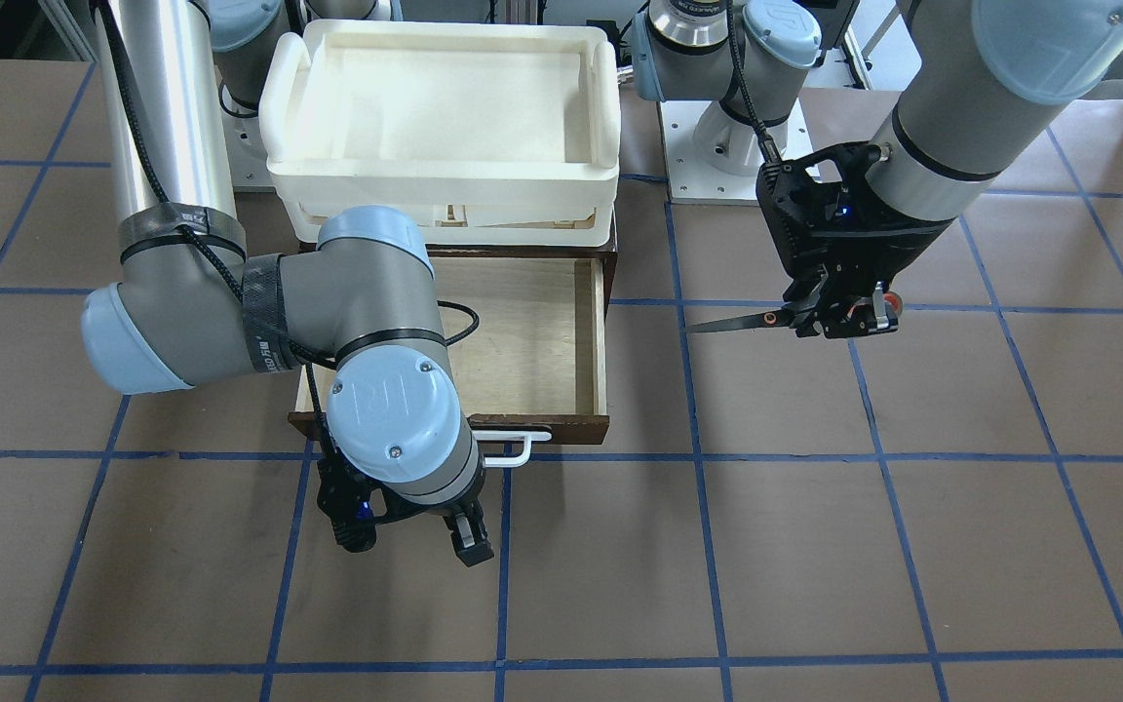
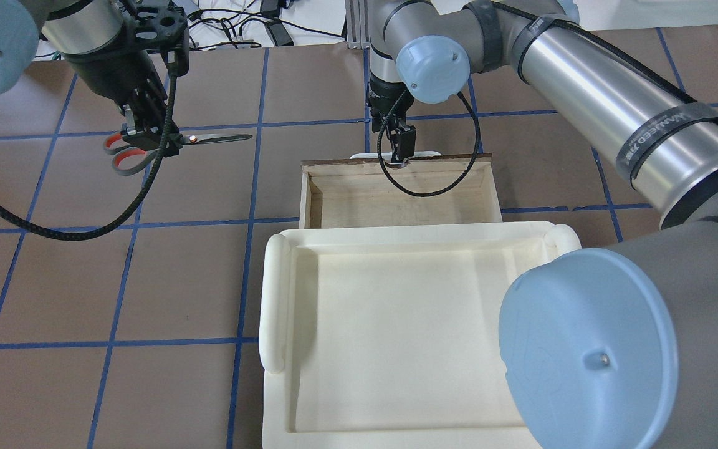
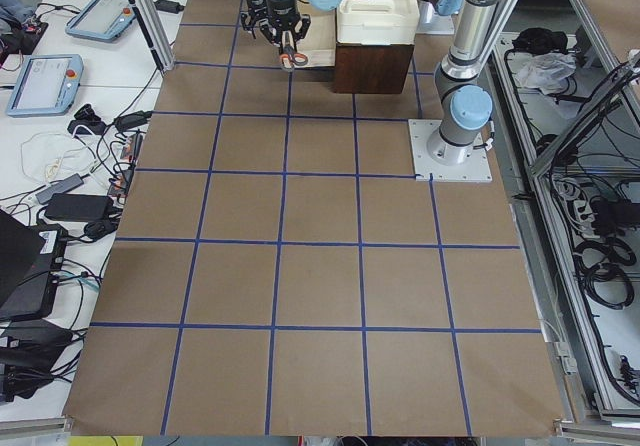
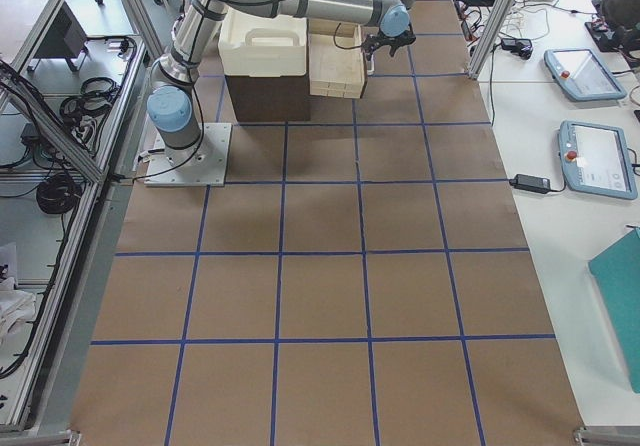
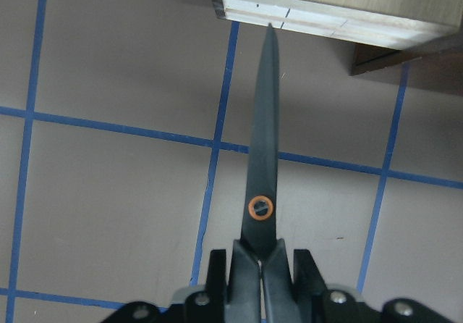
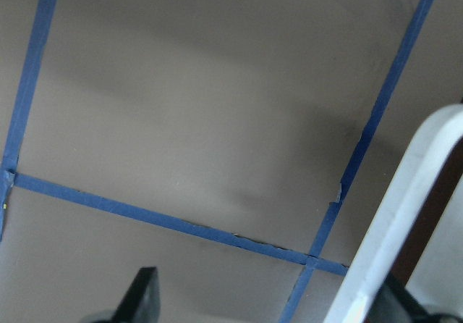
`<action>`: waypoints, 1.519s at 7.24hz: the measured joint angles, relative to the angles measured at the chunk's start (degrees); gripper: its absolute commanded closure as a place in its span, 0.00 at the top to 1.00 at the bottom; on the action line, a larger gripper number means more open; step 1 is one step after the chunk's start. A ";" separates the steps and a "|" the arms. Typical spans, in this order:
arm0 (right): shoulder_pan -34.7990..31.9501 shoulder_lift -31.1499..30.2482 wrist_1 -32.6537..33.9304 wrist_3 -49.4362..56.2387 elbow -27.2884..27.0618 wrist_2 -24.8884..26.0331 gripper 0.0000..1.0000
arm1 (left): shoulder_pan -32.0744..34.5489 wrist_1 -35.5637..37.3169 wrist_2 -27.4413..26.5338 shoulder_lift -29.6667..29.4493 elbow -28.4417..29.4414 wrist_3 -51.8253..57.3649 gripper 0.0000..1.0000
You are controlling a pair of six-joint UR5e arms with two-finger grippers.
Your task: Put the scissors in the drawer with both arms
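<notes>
The left gripper (image 2: 150, 134) is clamped on the scissors (image 2: 206, 138) just behind the pivot. The blades are closed and level, pointing at the drawer (image 1: 601, 331) from its side on the robot's left, apart from the wall. The drawer stands pulled out, pale floor exposed. The right gripper (image 1: 412, 544) is spread wide in front of the drawer's bar handle (image 1: 513, 444), gripping nothing. Carry the scissors tip-first over the side wall with clearance, lower them near the floor, then release. Keep the right arm out of the path.
</notes>
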State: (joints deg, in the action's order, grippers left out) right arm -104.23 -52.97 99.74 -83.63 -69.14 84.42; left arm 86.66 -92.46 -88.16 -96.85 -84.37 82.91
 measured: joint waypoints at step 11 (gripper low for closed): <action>9.83 -22.32 -8.60 54.58 -5.91 4.27 1.00 | 10.38 6.78 0.73 -4.32 0.26 -0.12 0.00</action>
State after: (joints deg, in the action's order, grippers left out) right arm -94.41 -75.30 91.14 -29.05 -75.05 88.69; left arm 97.04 -85.69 -87.43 -101.17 -84.11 82.79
